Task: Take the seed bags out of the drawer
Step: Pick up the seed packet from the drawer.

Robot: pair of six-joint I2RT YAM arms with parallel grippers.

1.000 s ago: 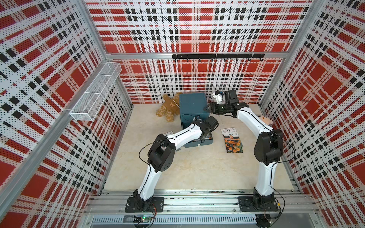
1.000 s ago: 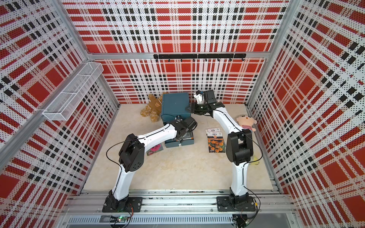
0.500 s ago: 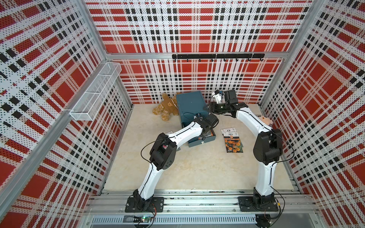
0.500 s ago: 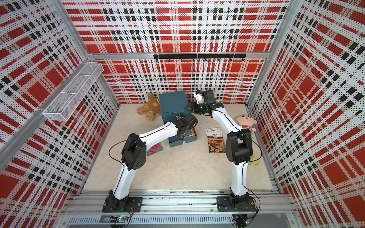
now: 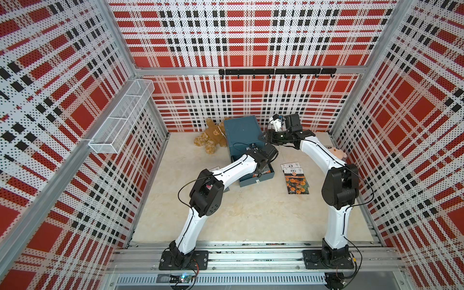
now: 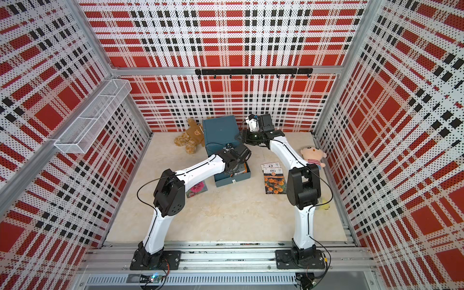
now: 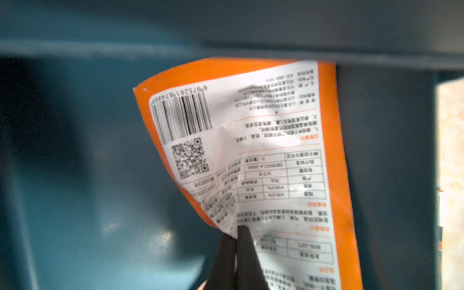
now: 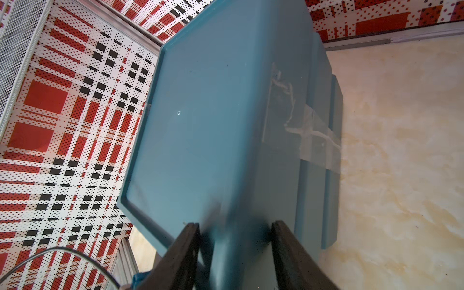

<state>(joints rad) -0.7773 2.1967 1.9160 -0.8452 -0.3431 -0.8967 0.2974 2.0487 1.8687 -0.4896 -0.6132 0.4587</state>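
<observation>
In the left wrist view my left gripper (image 7: 236, 231) is shut on the crumpled lower edge of an orange-bordered seed bag (image 7: 263, 140) with a white label, inside the teal drawer (image 7: 88, 175). In a top view the drawer (image 5: 256, 179) stands pulled out of the teal cabinet (image 5: 242, 133), with the left gripper (image 5: 261, 170) down in it. My right gripper (image 8: 236, 226) grips the cabinet's (image 8: 213, 113) top corner, one finger on each side. More seed bags (image 5: 296, 179) with orange flowers lie on the floor right of the drawer. A pink-flower bag (image 6: 197, 188) lies under the left arm.
A brown teddy bear (image 5: 212, 136) lies against the cabinet's left side. A doll (image 6: 312, 155) rests by the right wall behind the right arm. A white wire basket (image 5: 123, 118) hangs on the left wall and a black hook rail (image 5: 276, 71) on the back wall.
My left gripper has shut on the orange-bordered seed bag in the drawer. The cabinet has turned slightly. The right gripper has kept its hold.
</observation>
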